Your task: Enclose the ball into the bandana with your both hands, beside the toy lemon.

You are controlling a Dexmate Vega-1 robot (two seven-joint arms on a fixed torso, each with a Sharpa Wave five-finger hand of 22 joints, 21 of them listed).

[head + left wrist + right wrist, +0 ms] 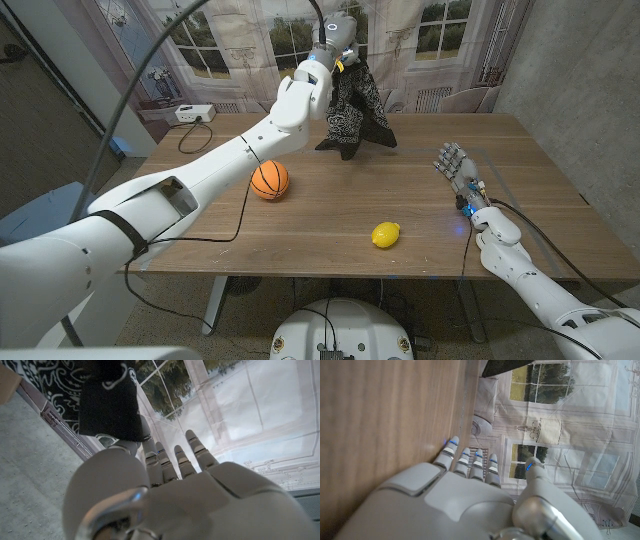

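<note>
My left hand (pixel 335 40) is raised high over the far middle of the table and holds the black patterned bandana (pixel 352 110) by its top; the cloth hangs down with its lower end near the tabletop. In the left wrist view the bandana (pixel 107 400) is pinched above my fingers (pixel 165 460). An orange basketball (pixel 269 180) sits on the table at the left of middle. The yellow toy lemon (pixel 386 234) lies near the front edge. My right hand (pixel 455 170) stands at the right with fingers spread, holding nothing, as the right wrist view of the hand (pixel 470 485) also shows.
The wooden table (pixel 420 200) has bare room between ball, lemon and right hand. A white box (pixel 192 113) with a cable sits at the far left corner. A black cable (pixel 240 215) trails across the left side. A printed window backdrop (pixel 440 40) hangs behind.
</note>
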